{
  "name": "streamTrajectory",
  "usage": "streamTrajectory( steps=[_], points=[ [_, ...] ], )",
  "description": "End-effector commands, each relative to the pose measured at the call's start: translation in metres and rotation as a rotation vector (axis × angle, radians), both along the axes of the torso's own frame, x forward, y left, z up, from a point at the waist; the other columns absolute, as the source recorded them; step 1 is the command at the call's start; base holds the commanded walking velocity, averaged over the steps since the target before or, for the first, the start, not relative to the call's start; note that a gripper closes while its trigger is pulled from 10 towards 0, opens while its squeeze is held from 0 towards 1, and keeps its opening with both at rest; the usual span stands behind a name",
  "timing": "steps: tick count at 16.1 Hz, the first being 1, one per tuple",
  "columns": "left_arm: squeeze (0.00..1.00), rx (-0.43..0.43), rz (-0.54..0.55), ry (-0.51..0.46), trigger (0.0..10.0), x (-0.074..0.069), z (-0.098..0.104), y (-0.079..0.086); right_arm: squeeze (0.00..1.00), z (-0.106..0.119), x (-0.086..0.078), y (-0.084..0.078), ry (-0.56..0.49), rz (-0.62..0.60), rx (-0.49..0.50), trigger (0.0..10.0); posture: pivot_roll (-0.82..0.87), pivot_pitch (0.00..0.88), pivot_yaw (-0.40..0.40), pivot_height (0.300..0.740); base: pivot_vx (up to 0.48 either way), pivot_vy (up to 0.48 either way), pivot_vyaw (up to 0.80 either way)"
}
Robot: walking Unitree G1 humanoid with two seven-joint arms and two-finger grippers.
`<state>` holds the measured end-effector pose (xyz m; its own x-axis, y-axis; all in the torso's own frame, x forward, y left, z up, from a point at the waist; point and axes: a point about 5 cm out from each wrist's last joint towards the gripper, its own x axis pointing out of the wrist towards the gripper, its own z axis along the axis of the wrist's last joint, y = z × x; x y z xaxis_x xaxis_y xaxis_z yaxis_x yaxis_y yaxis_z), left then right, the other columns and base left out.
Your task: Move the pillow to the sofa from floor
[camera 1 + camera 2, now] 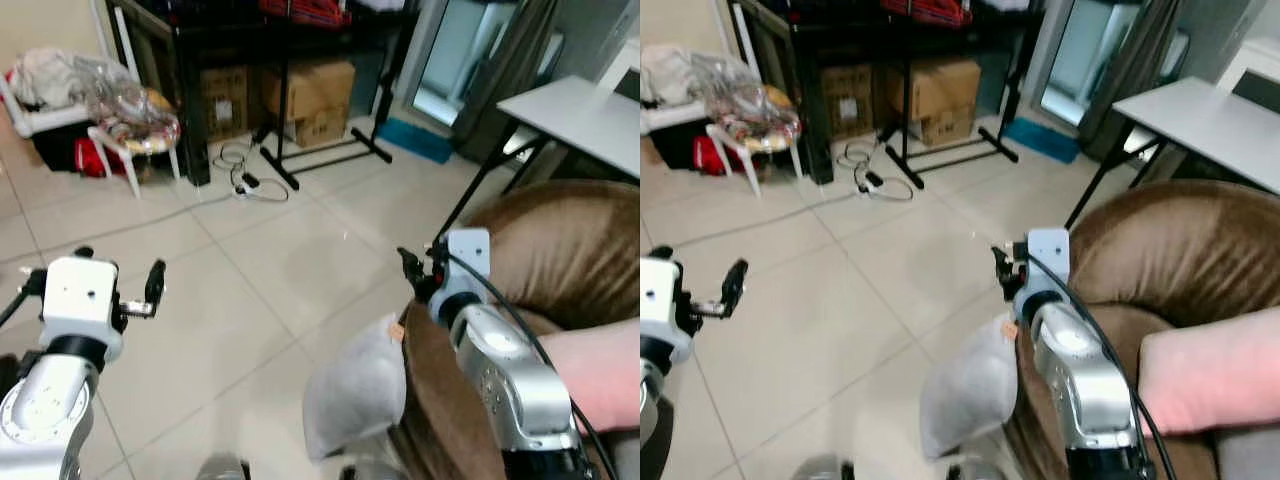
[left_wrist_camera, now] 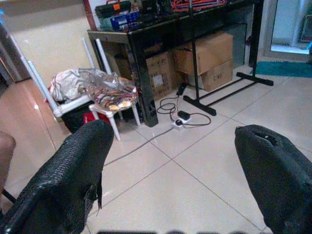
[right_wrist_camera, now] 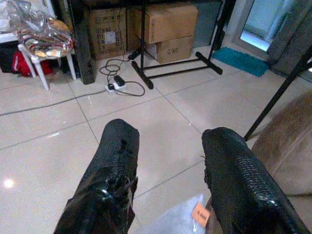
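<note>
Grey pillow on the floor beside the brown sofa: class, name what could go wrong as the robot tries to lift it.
1. The grey pillow lies against the brown sofa, below the open right gripper; the fingers might catch the sofa arm.
2. A pink cushion already occupies the seat, so the pillow could slide off.

Floor [image 1: 270, 270]: glossy pale tiles are being lit from the glass door [image 1: 455, 50].
Rack [image 1: 290, 40]: cardboard boxes [image 1: 310, 100] are being kept beneath it.
Cable [image 1: 245, 185]: is lying coiled nearby.
White chair [image 1: 130, 130]: is being piled with bags.
White table [image 1: 580, 120]: is standing beside the door.
</note>
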<state>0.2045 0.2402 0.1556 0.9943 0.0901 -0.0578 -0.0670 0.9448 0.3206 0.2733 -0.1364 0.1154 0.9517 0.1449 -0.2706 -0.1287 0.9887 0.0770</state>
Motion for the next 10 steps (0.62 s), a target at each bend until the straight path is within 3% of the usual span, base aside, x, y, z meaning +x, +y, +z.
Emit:
streamTrajectory(
  steps=[1, 6, 10],
  points=[
    [0.0, 0.002, -0.01, 0.005, 10.0, 0.0004, -0.0022, -0.0014, 0.0, 0.0008, -0.0002, -0.0036, -0.012, -0.021, -0.011, 10.0, 0.07, 0.0, -0.116, 0.63, 0.0, 0.0, 0.0],
    [0.0, 0.009, -0.019, 0.001, 10.0, 0.0013, -0.0028, -0.0013, 0.0, -0.0003, 0.0003, -0.003, -0.012, -0.015, -0.014, 10.0, 0.07, 0.0, -0.116, 0.59, 0.0, 0.0, 0.0],
    [0.0, 0.002, -0.04, -0.011, 10.0, 0.0064, -0.0006, -0.0017, 0.0, 0.0008, 0.0034, -0.0022, -0.016, -0.007, -0.014, 10.0, 0.05, 0.0, -0.056, 0.58, 0.0, 0.0, 0.0]
  ],
)
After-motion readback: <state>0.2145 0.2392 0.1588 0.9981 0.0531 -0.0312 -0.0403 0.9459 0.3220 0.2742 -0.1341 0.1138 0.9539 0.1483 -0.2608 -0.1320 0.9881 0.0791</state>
